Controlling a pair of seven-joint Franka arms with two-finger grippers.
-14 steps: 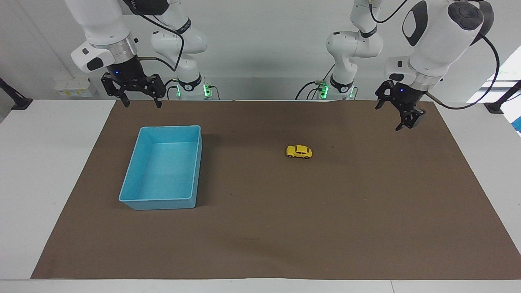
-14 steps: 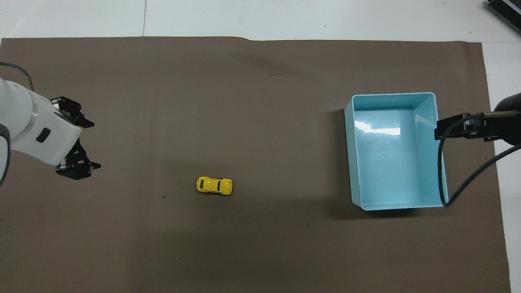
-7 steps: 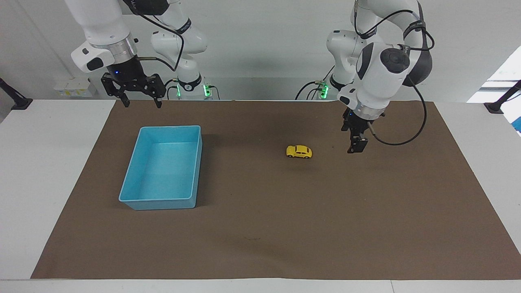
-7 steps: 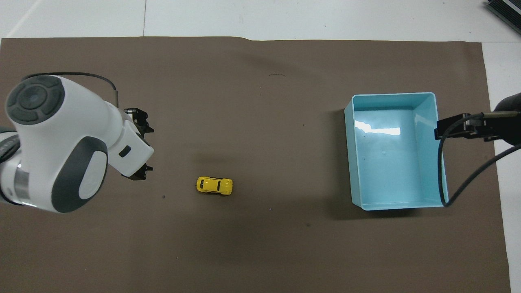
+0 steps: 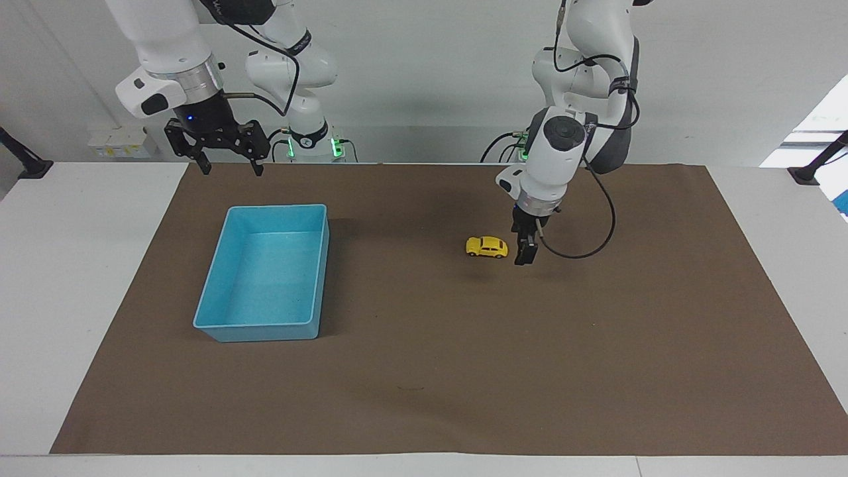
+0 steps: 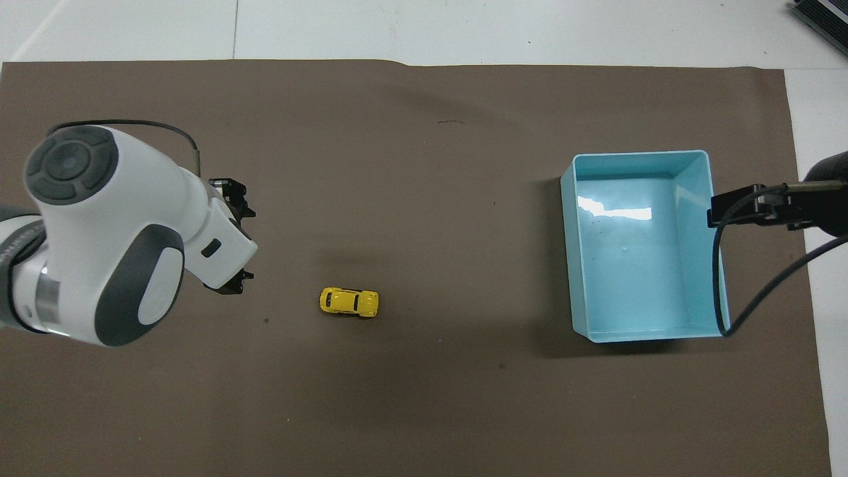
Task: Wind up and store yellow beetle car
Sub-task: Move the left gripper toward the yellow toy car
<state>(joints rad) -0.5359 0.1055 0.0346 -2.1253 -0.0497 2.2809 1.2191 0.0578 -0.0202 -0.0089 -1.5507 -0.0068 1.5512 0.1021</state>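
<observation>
Left gripper [image 5: 525,255] hangs low over the brown mat [image 5: 424,384], just beside the yellow beetle car [image 5: 487,247] on the side toward the left arm's end of the table. Its jaws stand fully apart and hold nothing; it is seen edge-on in the facing view, and no contact with the car is visible.

The yellow beetle car rests on its wheels on the mat, roughly mid-table, well apart from the light-blue tray [image 5: 321,265], which sits toward the right arm's end. Its long axis runs along the table, from one arm's end toward the other.

Handling, as a judgement:
- Small and probably light; a rigid shell that will not deform under the fingers.
- The glossy, rounded roof is likely slippery; a pinch there may squeeze the car out.
- Free wheels mean it may roll if nudged lengthwise before the jaws close.
- Recommended hold: across the flat side panels, low on the body between the wheel arches, fingers square to the long axis.
- Winding presumably requires pressing the wheels to the mat and drawing the car back, so the grip must resist slipping.

Right gripper [image 5: 226,154] waits with jaws open, raised above the mat's edge by the tray's outer long side.
</observation>
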